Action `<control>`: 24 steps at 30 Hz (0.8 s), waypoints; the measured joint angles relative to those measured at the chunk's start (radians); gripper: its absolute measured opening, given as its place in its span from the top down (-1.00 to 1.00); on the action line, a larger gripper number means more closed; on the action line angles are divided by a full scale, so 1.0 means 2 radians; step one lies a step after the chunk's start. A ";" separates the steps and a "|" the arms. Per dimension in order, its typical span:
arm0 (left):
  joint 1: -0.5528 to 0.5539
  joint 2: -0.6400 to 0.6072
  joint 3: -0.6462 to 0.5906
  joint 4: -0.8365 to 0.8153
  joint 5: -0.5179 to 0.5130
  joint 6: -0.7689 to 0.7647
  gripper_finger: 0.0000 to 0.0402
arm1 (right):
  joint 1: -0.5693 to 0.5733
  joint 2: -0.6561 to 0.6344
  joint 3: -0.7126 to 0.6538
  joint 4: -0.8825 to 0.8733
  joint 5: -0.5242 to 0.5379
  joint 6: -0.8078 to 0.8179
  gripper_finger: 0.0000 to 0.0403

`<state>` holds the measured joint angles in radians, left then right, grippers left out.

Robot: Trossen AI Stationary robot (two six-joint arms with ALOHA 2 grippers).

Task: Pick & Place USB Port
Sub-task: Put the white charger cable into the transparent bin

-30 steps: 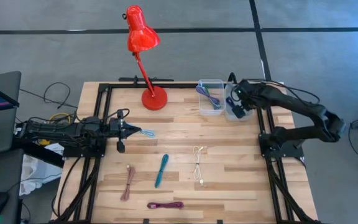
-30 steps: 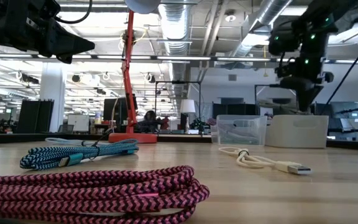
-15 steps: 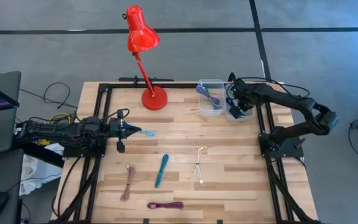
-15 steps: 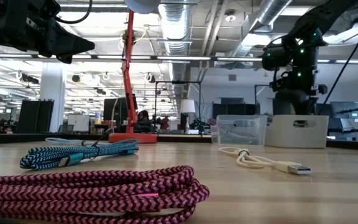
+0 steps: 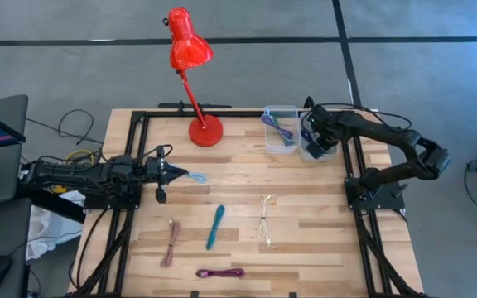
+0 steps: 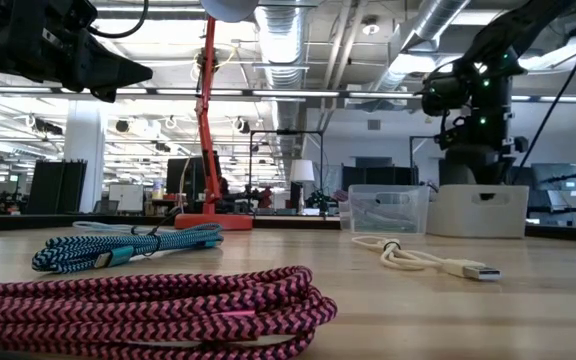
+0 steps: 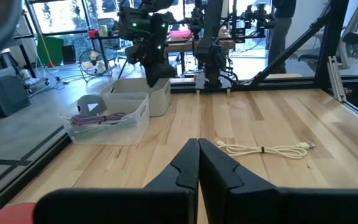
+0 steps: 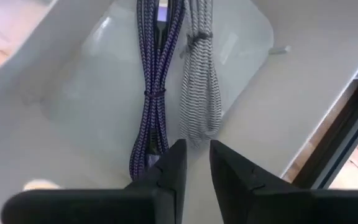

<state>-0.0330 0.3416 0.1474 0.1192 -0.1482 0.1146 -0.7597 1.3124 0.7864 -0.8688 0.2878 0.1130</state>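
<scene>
The right end effector [image 8: 192,163] hangs low inside the white bin [image 5: 315,147] at the far right of the tabletop [image 5: 305,215], its fingers a little apart with nothing between them: released. Just past the fingertips, on the bin's floor, lie two bundled USB cables side by side, a dark purple cable [image 8: 156,93] and a grey-and-white braided cable [image 8: 201,93]. From above, the right arm reaches in from the right edge and bends down over this bin.

Touching the white bin on its left stands a clear bin [image 5: 281,129] that holds a purple cable bundle [image 5: 277,127].

The left end effector [image 5: 175,174] hovers over the left side of the tabletop, its fingers pressed together and clenched on nothing. Just to its right lies a small light-blue cable [image 5: 196,176].

Nearer on the tabletop, well apart from the bins, lie four more bundled cables: a cream cable [image 5: 263,217] near the middle, a teal cable [image 5: 214,226] to its left, a brownish-pink cable [image 5: 171,242] farther left, and a magenta cable [image 5: 220,272] by the near edge.

A red desk lamp [image 5: 190,74] stands at the far edge, left of the clear bin.
</scene>
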 joint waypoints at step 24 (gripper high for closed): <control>0.000 0.000 0.000 0.000 0.000 0.000 0.97 | 0.189 -0.077 0.000 -0.017 -0.100 0.060 0.67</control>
<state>-0.0331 0.3416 0.1474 0.1196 -0.1482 0.1146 -0.3825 1.1584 0.7868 -0.9033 0.0880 0.2329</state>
